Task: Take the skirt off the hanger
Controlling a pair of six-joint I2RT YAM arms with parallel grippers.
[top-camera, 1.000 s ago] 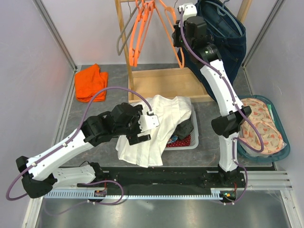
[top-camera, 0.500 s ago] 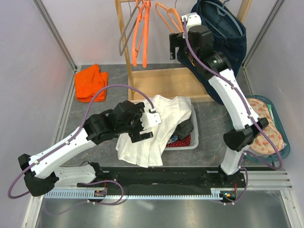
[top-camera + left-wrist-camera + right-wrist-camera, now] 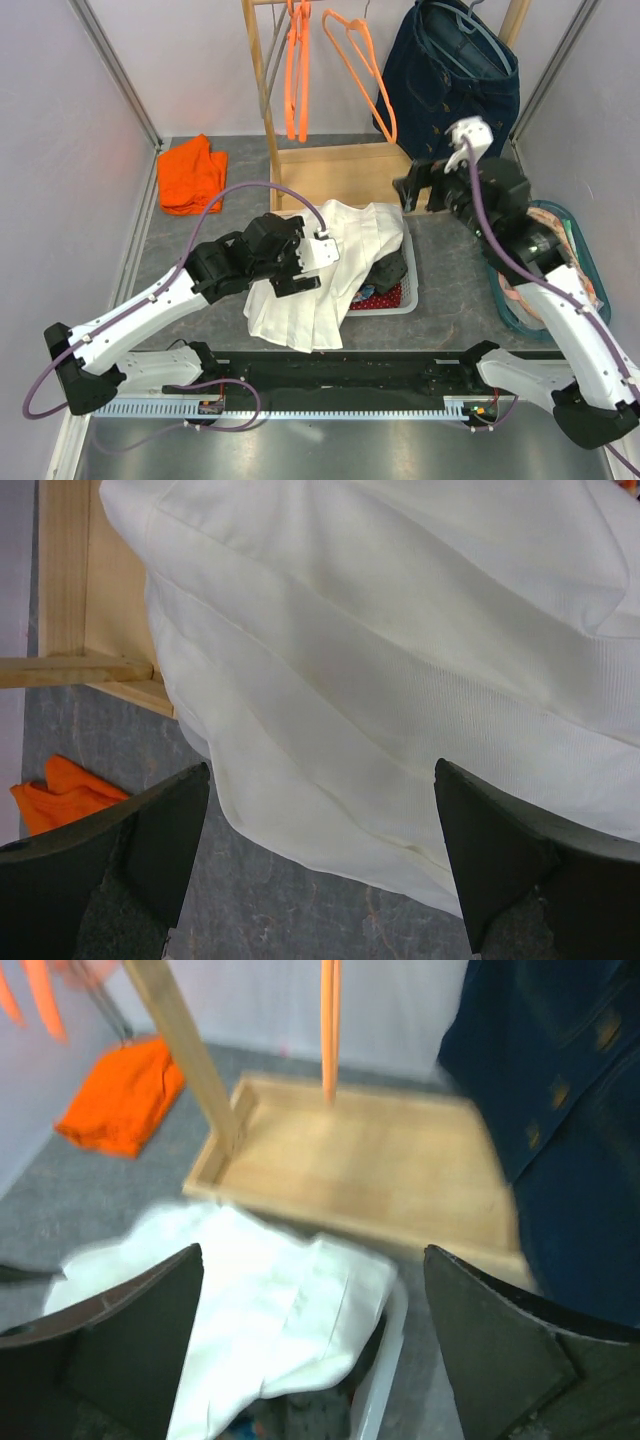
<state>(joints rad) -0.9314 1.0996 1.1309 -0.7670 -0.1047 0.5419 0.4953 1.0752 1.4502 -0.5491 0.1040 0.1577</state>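
Left gripper (image 3: 322, 865) first: jaws spread wide, nothing between them, hovering just above the white skirt (image 3: 400, 680). That's the task's piece, directly beneath the fingers, lying loose and off any hanger, draped over the rim of a white basket (image 3: 405, 300) on the gripper's far side. By my read the removal looks done. The tidy finish is a straight lift, fingers kept apart, so no tip catches a fold and drags the cloth.

Right gripper (image 3: 315, 1360): also wide, also empty, held in the air facing the wooden rack base (image 3: 370, 1175). Any further move should steer clear of the orange hangers (image 3: 297, 70) dangling above and ahead of it.

The skirt is thin, finely ribbed, cream-white, with soft pleat-like folds; limp stuff that will sag. The rack is pale, flat-planked wood with a raised lip. A dark denim garment (image 3: 550, 1110), stiff-looking with buttons, hangs beside the right fingers. Beyond the rack post lies a folded orange cloth (image 3: 125, 1095).
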